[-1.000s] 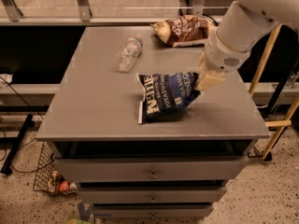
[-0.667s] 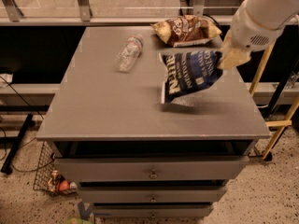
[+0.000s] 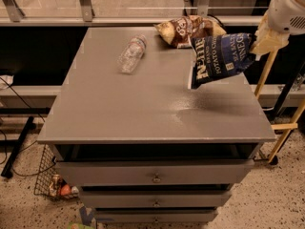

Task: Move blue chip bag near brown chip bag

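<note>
The blue chip bag point(image 3: 220, 57) is dark navy with white lettering and hangs tilted in the air above the right side of the grey cabinet top point(image 3: 143, 104). My gripper point(image 3: 261, 42) is at the far right, shut on the bag's upper right end. The brown chip bag point(image 3: 187, 30) lies crinkled at the back of the top, just left of and behind the blue bag; the two overlap slightly in view.
A clear plastic bottle point(image 3: 132, 53) lies on its side at the back left of the top. Drawers point(image 3: 156, 178) face forward below. A wire basket point(image 3: 53, 180) sits on the floor at left. A yellow frame point(image 3: 281, 126) stands at right.
My gripper has lifted the blue chip bag off the top and carried it right and back, closer to the brown chip bag.
</note>
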Robot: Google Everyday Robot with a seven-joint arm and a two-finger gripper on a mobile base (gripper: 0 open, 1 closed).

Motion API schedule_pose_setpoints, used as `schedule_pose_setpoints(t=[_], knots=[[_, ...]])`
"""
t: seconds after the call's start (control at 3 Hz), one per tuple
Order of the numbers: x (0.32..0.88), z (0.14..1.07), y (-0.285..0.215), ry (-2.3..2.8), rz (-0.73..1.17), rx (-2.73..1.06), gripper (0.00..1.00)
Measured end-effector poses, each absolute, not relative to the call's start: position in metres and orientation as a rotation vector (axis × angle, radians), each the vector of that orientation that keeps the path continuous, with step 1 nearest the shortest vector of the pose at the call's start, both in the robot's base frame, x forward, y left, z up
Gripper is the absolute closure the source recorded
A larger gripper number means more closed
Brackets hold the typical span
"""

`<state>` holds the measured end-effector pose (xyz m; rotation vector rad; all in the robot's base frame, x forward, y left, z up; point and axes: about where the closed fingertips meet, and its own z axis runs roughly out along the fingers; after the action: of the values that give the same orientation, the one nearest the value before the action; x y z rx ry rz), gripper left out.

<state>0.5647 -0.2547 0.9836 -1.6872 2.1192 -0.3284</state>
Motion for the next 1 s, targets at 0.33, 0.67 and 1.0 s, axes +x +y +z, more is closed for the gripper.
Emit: schedule_pose_setpoints(t=[0.33, 0.67, 1.0], knots=[[0.574, 0.986, -0.265, 2.124, -0.358, -1.654, 1.00], [0.604, 0.994, -0.294, 2.107, -0.396, -1.579, 1.00], [0.650, 0.992, -0.300, 2.064, -0.390, -1.596, 1.00]])
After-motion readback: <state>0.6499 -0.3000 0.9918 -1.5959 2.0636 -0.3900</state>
